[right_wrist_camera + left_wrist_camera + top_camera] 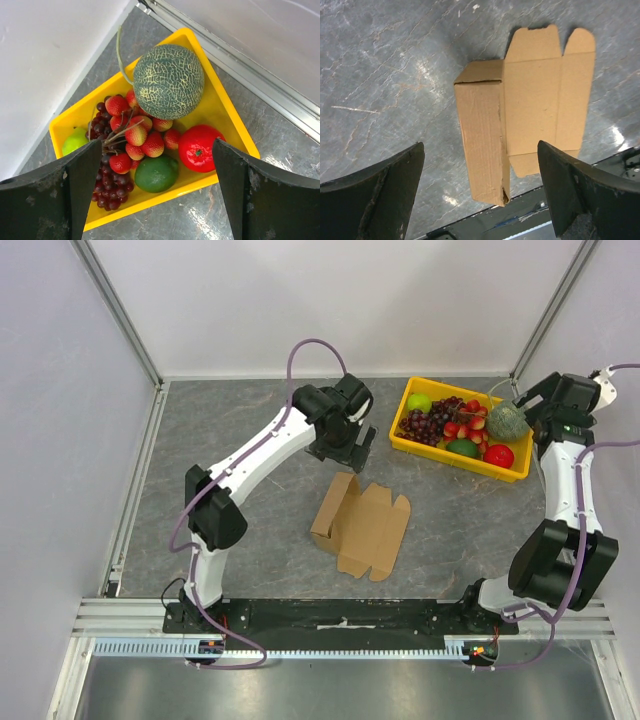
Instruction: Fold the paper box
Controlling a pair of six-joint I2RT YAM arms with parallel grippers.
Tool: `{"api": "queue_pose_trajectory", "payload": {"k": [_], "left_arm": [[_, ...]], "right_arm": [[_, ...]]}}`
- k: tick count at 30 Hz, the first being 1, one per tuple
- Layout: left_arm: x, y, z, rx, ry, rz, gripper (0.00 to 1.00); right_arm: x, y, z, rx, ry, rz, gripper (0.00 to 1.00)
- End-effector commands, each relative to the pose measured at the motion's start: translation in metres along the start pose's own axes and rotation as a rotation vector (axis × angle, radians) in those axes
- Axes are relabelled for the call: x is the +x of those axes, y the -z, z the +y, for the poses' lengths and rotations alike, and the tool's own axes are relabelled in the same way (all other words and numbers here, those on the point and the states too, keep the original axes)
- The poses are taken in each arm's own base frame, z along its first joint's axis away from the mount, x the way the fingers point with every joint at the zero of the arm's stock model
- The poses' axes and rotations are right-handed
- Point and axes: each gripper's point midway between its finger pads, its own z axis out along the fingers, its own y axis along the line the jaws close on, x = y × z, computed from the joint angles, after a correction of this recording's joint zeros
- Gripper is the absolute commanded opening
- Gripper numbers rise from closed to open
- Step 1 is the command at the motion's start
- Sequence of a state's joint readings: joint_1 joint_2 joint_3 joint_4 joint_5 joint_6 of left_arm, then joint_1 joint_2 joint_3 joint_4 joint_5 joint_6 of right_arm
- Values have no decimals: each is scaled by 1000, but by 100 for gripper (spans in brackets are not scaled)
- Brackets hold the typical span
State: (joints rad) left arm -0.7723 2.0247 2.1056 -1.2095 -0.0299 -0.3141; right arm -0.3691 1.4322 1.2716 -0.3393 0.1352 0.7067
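Left claw (480, 146) hangs over the box (520, 110), jaws spread wide, nothing between them, and it's clear of the cardboard. The box lies mid-worktop (200, 420), just in front of the arm bases and a little left of the tray (415, 440). It's only partly shaped: one long side stands folded up into a narrow wall with a small end flap tucked over, while the rest lies flat beside it, rounded flaps spread out at both ends. From the top view that raised side is the box's left one.

Over on the right, the right claw (157, 145) hovers above the yellow tray at the back right of the worktop, jaws also wide apart and holding nothing. Below it sit a netted melon (168, 81), a red fruit (200, 148), a lime (156, 173), strawberries (137, 135) and dark grapes (107, 185), all inside the tray. The box and tray are apart, not touching
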Motion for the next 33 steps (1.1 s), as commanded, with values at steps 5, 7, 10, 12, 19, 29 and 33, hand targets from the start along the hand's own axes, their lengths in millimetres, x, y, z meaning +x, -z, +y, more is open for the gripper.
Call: {"api": "queue_pose_trajectory", "payload": {"k": [5,7,10,12,19,29,33], "left_arm": [[10,2,-11,-95,-163,18,100],[16,-3,-9,-126,-183,36,100],[23,-8,-9,-168,-213,49,100],[26,-11,-9,-196,-236,55,100],[33,-26,-3,-265,-271,84,100],[38,-35,-5,-281,-303,110,100],[42,-39,-5,-295,-308,124,89]], "right_arm": [[9,-10,-2,-9,13,17,98],[12,-12,-4,-4,15,25,98],[16,-16,-6,0,13,33,98],[20,-20,-7,1,11,44,98],[20,-29,-4,-6,17,48,98],[25,-29,-7,-3,10,48,98],[24,-32,-7,5,-3,43,98]]}}
